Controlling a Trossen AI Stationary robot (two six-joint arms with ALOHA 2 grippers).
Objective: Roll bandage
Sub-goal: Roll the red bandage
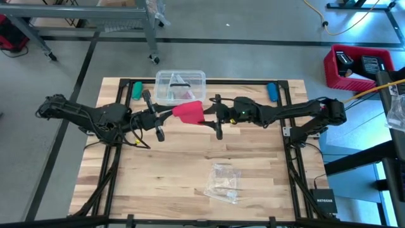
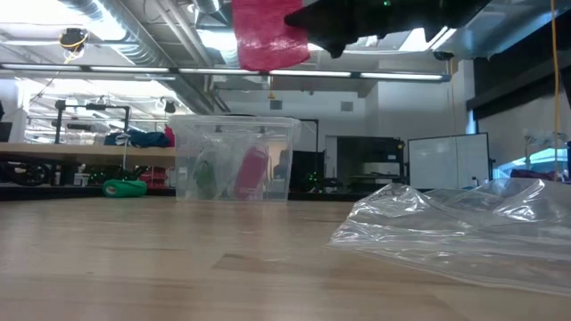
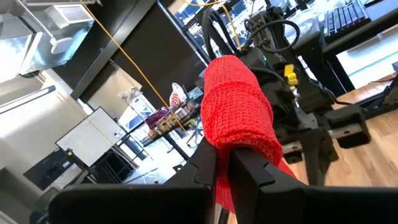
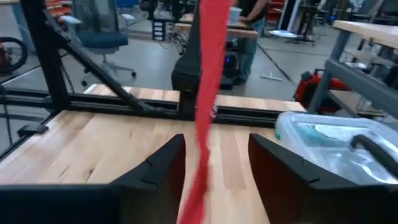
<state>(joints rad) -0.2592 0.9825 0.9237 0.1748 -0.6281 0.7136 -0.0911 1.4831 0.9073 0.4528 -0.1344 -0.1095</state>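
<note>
The soft red-pink fabric bandage (image 1: 188, 112) hangs above the tabletop (image 1: 190, 171), pinched in the closed left hand (image 1: 166, 114); the right hand (image 1: 212, 116), half-open, straddles its strip.

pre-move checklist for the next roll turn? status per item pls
1. Left claw shut on the bandage: ok.
2. Bandage held up off the table: ok, the low view shows it hanging high.
3. Right claw open, the strip hanging between its fingers: ok.
4. Right claw touching the strip: cannot tell.
5. Clear box apart from the bandage: ok.
6. Plastic wrapper away from both arms: ok.
</note>
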